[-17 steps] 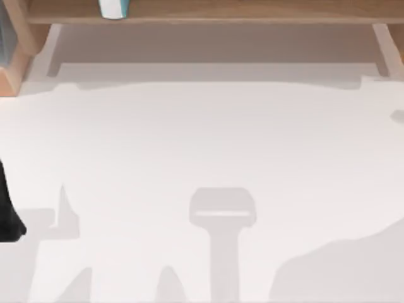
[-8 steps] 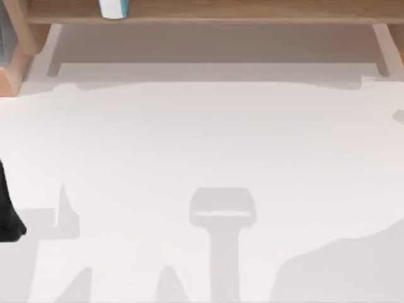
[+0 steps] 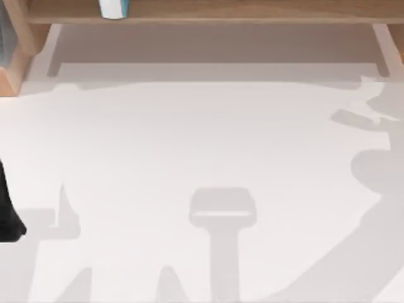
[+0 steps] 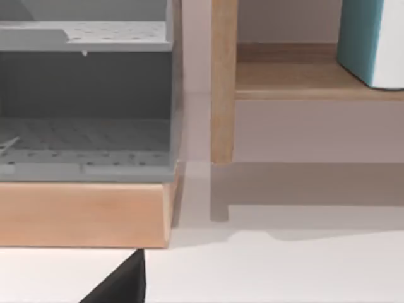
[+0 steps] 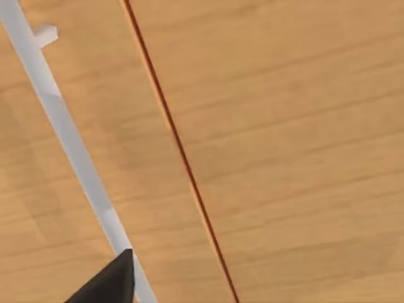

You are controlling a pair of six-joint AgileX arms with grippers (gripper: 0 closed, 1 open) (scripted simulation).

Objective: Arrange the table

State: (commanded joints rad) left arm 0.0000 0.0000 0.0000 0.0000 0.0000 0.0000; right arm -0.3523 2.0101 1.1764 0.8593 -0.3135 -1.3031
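Note:
The white table [image 3: 202, 145] spreads across the top view with only shadows on it. My left arm [image 3: 7, 214] is a dark shape at the table's left edge. In the left wrist view a black corner of my left gripper [image 4: 120, 284] hangs over the table [image 4: 271, 271], facing the wooden shelf frame [image 4: 222, 82]. A black corner of my right gripper [image 5: 107, 283] shows in the right wrist view, close over light-brown wooden boards [image 5: 284, 126].
The wooden shelf frame [image 3: 208, 11] runs along the far edge, its posts [image 3: 14, 63] at far left and far right. A teal and white container [image 3: 113, 7] stands on the shelf, also the container [image 4: 372, 41]. A grey perforated rack [image 4: 85, 95] sits on a wooden base.
The shadows on the right side of the table have shifted and grown, reaching farther toward the shelf. My left arm has stayed where it was.

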